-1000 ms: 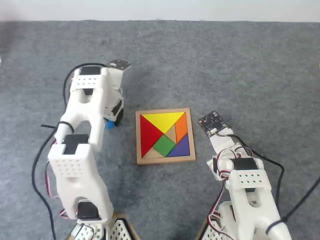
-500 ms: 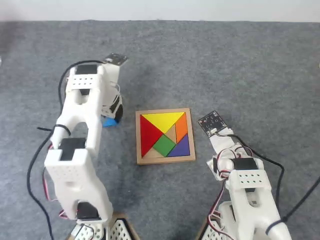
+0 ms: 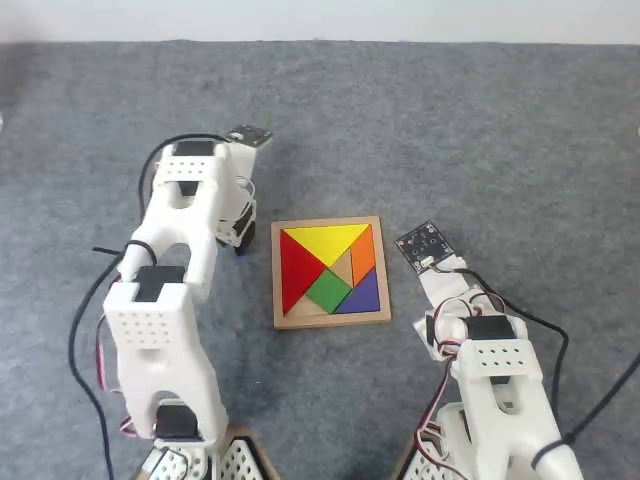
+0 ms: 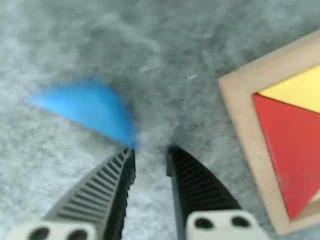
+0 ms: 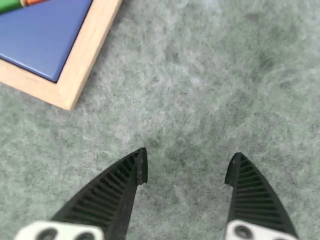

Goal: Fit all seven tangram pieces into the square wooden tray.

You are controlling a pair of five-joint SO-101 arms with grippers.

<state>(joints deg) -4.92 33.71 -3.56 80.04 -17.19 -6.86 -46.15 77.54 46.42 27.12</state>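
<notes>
Left arm (image 3: 185, 230) neared the tray (image 3: 330, 319) holding five pieces (image 3: 325, 245).

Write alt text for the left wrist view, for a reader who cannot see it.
The left gripper, open a little, points down at the grey mat, with a blue piece lying just off its tips. Nearby is a corner of the tray, with a red piece and a yellow piece seated inside.
</notes>
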